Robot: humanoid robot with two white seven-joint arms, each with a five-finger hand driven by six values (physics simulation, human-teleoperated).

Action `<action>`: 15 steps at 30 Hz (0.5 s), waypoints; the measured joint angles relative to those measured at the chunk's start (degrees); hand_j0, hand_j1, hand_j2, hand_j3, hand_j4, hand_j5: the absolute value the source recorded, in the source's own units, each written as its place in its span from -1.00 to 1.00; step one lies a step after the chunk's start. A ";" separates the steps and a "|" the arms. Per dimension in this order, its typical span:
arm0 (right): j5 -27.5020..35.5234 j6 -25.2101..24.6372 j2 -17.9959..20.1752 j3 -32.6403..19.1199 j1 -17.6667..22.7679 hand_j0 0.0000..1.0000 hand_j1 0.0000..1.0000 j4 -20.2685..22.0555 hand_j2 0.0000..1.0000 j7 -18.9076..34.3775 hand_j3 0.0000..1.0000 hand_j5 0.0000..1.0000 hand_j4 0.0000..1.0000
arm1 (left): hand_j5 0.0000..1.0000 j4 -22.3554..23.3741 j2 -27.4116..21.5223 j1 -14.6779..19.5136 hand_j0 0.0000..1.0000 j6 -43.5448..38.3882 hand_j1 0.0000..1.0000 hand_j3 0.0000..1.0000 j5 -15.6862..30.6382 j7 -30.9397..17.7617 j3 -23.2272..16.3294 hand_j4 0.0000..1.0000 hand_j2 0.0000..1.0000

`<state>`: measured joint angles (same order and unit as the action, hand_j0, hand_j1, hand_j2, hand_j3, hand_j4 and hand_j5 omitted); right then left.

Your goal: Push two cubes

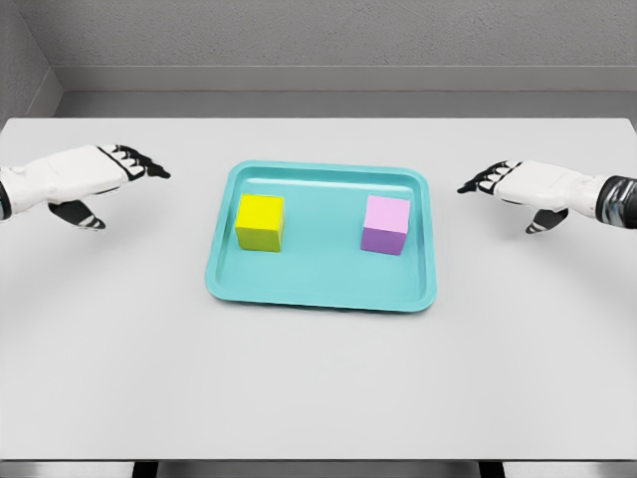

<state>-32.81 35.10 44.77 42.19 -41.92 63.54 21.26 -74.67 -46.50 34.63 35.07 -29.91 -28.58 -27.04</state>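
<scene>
A yellow cube (260, 221) sits in the left half of a teal tray (323, 291), and a pink-purple cube (385, 224) sits in its right half. They are well apart from each other. My left hand (111, 177) hovers over the table left of the tray, fingers stretched out toward it and holding nothing. My right hand (513, 186) mirrors it on the tray's right side, open, fingertips pointing at the tray rim. Neither hand touches the tray or a cube.
The tray lies at the middle of a white table (318, 388). A grey wall (318, 40) rises behind the table's far edge.
</scene>
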 measured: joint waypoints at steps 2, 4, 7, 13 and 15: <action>0.03 -0.01 0.00 0.03 -0.61 1.00 1.00 -0.05 1.00 -0.05 1.00 1.00 1.00 | 0.52 1.32 2.02 0.00 0.52 0.04 0.52 0.52 -0.55 -3.02 0.05 0.52 0.52; 0.09 -0.02 0.01 0.33 -1.93 1.00 1.00 -0.32 1.00 -0.28 1.00 1.00 1.00 | 0.52 2.14 4.21 0.00 0.52 0.07 0.52 0.52 -0.82 -4.69 0.81 0.52 0.52; 0.10 -0.01 0.06 0.97 -2.64 1.00 1.00 -1.63 1.00 -0.91 1.00 1.00 1.00 | 0.52 3.20 7.04 -0.35 0.52 0.08 0.52 0.52 -0.98 -5.80 2.26 0.52 0.52; 0.05 -0.01 0.03 3.19 -3.78 0.39 0.39 -2.43 0.39 -0.95 0.39 0.39 0.39 | 0.46 3.51 10.56 -0.53 0.46 0.07 0.46 0.46 -0.89 -6.36 3.47 0.46 0.46; 0.05 -0.01 -0.02 3.48 -3.78 -0.25 -0.25 -2.40 -0.25 0.04 -0.25 -0.25 -0.25 | 0.46 4.51 11.17 -0.53 0.46 0.07 0.46 0.46 -0.92 -6.40 3.50 0.46 0.46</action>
<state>-32.76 35.09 44.76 45.67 -45.70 61.13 21.30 -70.16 -35.32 34.10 35.15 -30.83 -34.98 -23.54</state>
